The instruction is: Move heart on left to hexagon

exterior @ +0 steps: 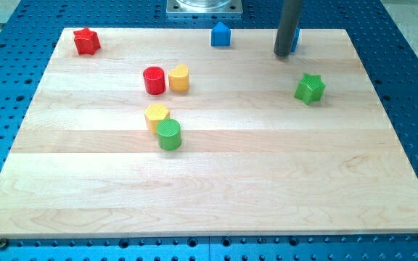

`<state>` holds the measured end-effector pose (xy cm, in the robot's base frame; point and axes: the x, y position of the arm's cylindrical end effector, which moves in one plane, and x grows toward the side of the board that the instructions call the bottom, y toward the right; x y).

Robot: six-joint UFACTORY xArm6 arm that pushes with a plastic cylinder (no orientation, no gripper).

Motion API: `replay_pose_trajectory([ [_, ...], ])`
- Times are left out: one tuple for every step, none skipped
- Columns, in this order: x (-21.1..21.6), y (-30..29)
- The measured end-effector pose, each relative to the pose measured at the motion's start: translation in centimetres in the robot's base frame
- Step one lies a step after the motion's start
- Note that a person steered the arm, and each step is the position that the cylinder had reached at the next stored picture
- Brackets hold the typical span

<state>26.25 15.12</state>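
A yellow heart-like block [179, 77] sits at the board's upper left of centre, touching a red cylinder [154, 80] on its left. A yellow hexagon [156, 114] lies below them, with a green cylinder [169, 135] touching its lower right side. My tip [282, 54] rests on the board near the view's top edge, far to the right of the heart and hexagon. A blue block [295, 40] is mostly hidden behind the rod; its shape cannot be made out.
A red star [86, 41] is at the board's top left corner. A blue house-shaped block [220, 34] sits at the top edge. A green star [310, 88] lies below and right of my tip. The wooden board [267, 181] lies on a blue perforated table.
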Motion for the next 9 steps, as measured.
replay_pose_trajectory([
  [0.1, 0.2],
  [0.2, 0.2],
  [0.6, -0.2],
  [4.4, -4.7],
  [6.8, -12.5],
  [8.7, -19.7],
  [8.4, -22.2],
  [9.6, -26.2],
  [16.9, -29.0],
])
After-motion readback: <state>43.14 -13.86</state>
